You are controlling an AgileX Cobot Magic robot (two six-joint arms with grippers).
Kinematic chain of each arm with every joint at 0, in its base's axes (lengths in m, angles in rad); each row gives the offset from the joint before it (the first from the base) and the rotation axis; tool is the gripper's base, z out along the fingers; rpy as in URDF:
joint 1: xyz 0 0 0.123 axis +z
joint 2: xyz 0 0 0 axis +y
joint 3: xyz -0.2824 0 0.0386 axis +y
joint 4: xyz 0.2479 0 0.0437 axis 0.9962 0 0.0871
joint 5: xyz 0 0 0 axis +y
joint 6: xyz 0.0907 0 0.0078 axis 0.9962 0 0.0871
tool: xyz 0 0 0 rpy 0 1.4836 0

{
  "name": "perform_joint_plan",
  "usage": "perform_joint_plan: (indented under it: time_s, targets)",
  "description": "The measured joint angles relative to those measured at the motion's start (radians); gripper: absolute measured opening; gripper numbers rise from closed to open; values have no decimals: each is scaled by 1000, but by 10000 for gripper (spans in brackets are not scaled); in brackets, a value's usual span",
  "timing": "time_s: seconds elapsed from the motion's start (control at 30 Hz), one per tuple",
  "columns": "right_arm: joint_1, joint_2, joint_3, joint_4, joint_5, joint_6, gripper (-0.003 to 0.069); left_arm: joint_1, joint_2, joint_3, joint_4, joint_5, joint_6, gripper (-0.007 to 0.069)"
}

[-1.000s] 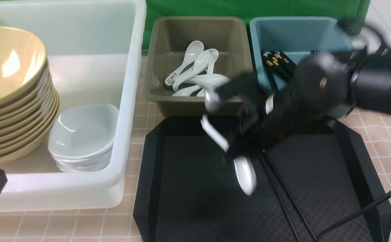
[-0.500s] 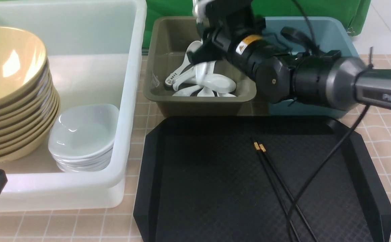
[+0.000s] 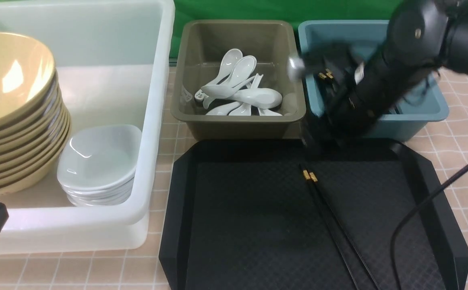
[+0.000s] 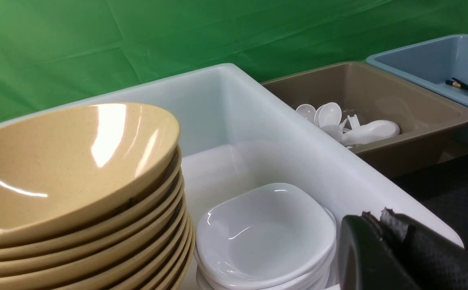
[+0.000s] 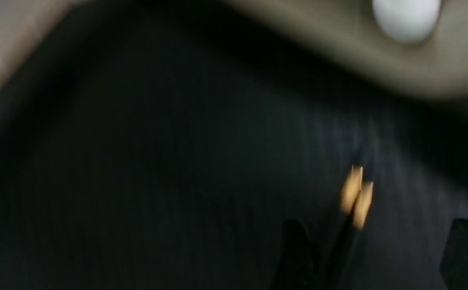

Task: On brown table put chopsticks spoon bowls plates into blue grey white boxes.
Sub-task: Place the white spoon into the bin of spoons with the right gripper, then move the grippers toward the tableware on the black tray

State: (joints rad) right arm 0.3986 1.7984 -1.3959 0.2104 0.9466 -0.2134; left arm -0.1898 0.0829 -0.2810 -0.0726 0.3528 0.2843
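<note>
- The right gripper (image 5: pixel 379 229) hangs low over the far edge of the flat black plastic tray (image 3: pixel 238 225), just in front of the boxes; its two dark fingers (image 5: pixel 294 257) stand well apart, and through heavy blur nothing shows clasped between them.
- Two black chopsticks with gold ends (image 3: pixel 332 219) lie side by side on the tray, right of its middle; their gold ends point far and sit just near of the gripper, and they run slanting toward the near right.
- One thin black cable (image 3: pixel 431 201) crosses the tray's right part.
- The rectangular blue plastic box (image 3: pixel 415 123) stands far right, partly behind the right arm; it holds more black gold-ended chopsticks (image 3: pixel 326 75), too hidden to count.
- The rectangular grey-brown plastic box (image 3: pixel 238 129) stands far centre, just left of the blue one; it holds a heap of white ceramic spoons (image 3: pixel 254 96), about six, overlapping too much for a sure count.
- The large white plastic box (image 3: pixel 153 121) fills the left side; inside are one tilted stack of tan round bowls (image 3: pixel 12 80), some eight or nine, and one stack of shallow white squarish plates (image 3: pixel 97 161), four or five.
- The left gripper (image 4: pixel 383 225) sits at the near left by the white box; its two dark fingers lie pressed together, holding nothing.
- All three boxes and the tray rest on the brown tiled table (image 3: pixel 165 149).
</note>
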Motion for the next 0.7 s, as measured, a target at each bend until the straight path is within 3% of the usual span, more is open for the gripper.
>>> perform_joint_plan:
  time_s: [0.23, 0.53, 0.7]
  targets:
    - [16, 29, 212, -25, -169, 34, 421, 0, 0, 0, 0, -3, 0, 8]
    - [78, 107, 212, -57, -313, 32, 356, 0, 0, 0, 0, -8, 0, 8]
    - [132, 137, 198, -189, -338, 28, 242, 0, 0, 0, 0, -7, 0, 8]
